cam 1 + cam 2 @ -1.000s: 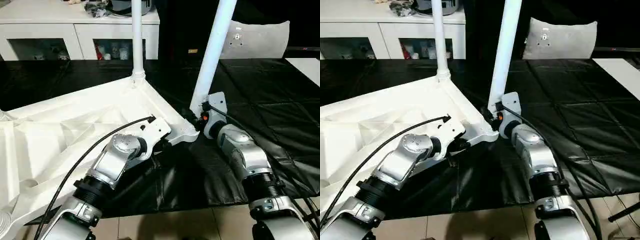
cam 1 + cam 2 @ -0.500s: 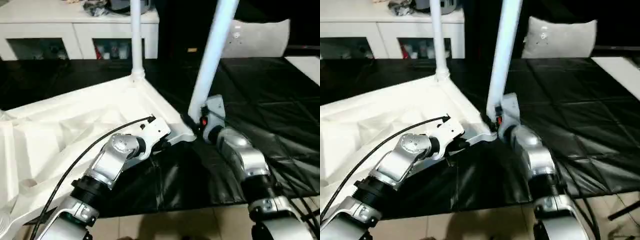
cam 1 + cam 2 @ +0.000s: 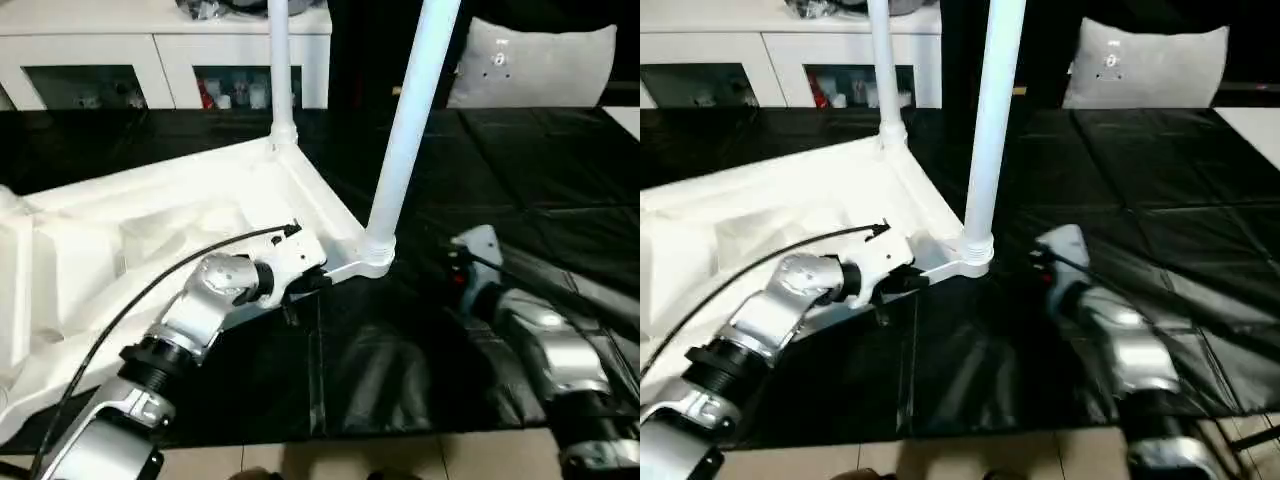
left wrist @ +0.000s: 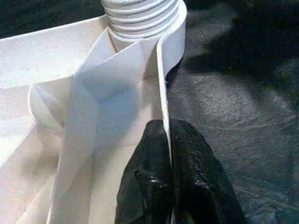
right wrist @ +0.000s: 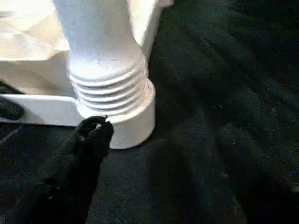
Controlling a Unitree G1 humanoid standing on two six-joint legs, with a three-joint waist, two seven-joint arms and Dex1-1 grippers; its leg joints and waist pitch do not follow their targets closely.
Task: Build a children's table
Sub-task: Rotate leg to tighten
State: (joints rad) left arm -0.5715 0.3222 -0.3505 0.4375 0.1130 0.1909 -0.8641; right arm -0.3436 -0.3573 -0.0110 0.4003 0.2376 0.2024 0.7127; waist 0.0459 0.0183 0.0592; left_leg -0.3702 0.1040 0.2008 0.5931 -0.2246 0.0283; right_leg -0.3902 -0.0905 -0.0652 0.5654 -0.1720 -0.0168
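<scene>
No readable text, label, brand, number or sign appears on anything in these views.

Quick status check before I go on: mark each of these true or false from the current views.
1. The left gripper is clamped on the rim of the table top. True.
2. The right gripper is closed around the near leg. False: it is off the leg, beside the corner socket.
3. Two legs stand upright in corner sockets. True: the near leg and the far leg.
4. The table top lies with its ribbed underside facing down. False: the ribs face up.
5. The table top rests on bare floor. False: it lies on the black-covered work table.
</scene>
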